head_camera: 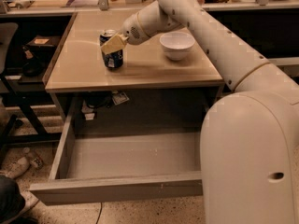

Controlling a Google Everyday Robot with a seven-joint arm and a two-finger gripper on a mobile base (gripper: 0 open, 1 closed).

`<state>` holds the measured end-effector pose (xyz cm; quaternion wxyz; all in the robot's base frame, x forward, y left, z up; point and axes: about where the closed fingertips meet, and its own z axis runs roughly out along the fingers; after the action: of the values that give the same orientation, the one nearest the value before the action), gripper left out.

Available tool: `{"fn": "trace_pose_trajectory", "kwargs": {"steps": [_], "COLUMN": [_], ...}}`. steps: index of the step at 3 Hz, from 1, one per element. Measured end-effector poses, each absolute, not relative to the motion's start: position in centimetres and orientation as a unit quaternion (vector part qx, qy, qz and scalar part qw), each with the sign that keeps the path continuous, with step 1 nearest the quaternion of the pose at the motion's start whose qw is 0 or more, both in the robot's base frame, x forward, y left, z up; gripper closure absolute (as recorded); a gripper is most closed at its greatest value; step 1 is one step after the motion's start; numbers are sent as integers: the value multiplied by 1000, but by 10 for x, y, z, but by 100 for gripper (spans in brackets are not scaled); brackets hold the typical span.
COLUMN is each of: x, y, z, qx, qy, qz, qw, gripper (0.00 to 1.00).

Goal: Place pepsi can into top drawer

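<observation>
Pepsi can [112, 59] stands on the worktop [149, 69], upper left of frame, gripper [114, 45] against it, grasp cannot be told; top drawer [135, 155] open below, lift and placing remain.

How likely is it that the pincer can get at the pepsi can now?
Probably yes: the pincer is right at the pepsi can on the table, and the white bowl stands apart.

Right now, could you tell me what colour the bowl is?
The bowl is white, camera view; the gripper is at the pepsi can.
</observation>
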<state>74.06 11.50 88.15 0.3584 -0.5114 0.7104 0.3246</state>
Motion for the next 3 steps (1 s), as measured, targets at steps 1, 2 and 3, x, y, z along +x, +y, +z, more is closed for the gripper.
{"fn": "trace_pose_trajectory", "kwargs": {"steps": [1,2,3], "x": [721,694,659], "y": [103,88,71], "z": [891,899,898], "qx": [-502,-486,-457], "qy": [716,726,742], "qz": [318,310,298], "qw": [366,375,389], "gripper": [100,100,100]}}
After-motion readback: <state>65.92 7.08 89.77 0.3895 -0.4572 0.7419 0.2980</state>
